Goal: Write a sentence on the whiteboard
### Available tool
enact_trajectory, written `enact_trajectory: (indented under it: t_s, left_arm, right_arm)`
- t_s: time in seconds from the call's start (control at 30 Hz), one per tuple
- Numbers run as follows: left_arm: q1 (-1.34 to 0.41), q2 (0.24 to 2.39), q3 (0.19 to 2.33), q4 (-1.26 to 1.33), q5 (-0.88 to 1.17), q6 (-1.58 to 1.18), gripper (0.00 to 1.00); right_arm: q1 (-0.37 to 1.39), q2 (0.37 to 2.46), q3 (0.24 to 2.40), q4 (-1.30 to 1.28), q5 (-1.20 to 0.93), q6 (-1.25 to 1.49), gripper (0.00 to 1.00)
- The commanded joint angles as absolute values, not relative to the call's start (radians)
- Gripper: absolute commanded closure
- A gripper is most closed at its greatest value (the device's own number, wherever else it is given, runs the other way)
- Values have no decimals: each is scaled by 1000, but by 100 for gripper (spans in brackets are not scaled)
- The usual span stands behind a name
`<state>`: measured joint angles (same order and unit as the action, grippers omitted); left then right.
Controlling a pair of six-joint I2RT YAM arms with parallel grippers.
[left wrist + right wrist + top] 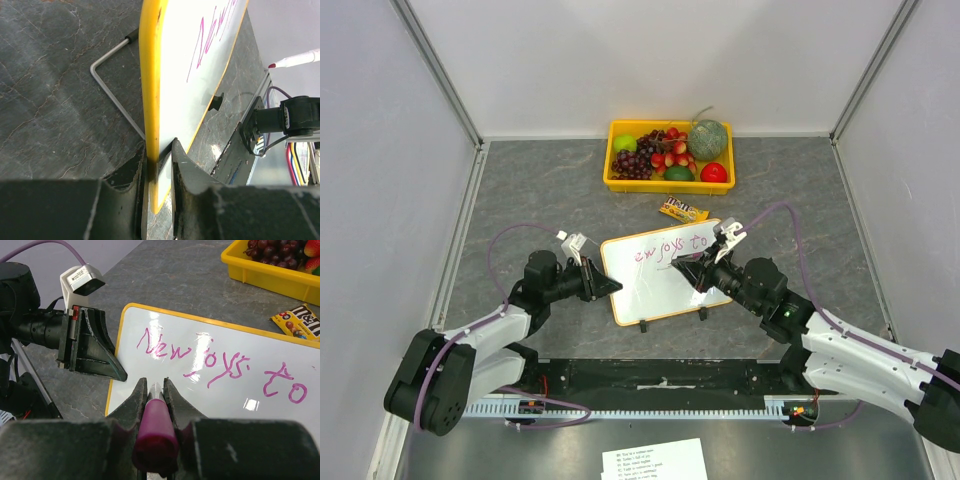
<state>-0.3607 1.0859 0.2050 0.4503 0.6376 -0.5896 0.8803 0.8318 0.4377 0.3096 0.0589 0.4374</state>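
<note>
- The left gripper [160,150] is closed on the left edge of the whiteboard [660,288], and only a thin strip of the frame is pinched. If the pen is pushed hard, the board could be twisted out of that hold or tipped on its wire leg [112,85].
- The pen [154,426] is clamped tight in the right gripper [155,385], with its tip aimed at the board below the words. Whether the tip touches cannot be told. If it is pressed at a slant, a wrong line could be made.
- The sentence [220,362] is written in pink across the upper part of the board and ends in "to". The ink could be smeared if the pen or fingers are dragged over it.
- Little room can be seen to the right of "to", so the next word could be run off the frame.
- The candy pack [683,210] lies just past the board's far edge and could be knocked if the board is shoved.
- The left arm is stretched low from the near left, with its gripper pointed right.
- The right arm is bent in from the near right, with its gripper pointed left over the board.
- The board is found mid-table, between both arms.
</note>
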Motion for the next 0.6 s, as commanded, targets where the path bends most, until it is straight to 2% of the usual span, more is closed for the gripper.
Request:
enact_trajectory:
  t_s: [0.0, 0.57]
  left_arm:
    - [-364, 1097, 219, 403, 563, -525, 98]
    - [-365, 1095, 218, 403, 564, -522, 98]
  right_arm:
    - [885, 833, 443, 353, 80, 428, 100]
    - [885, 825, 434, 362, 87, 423, 100]
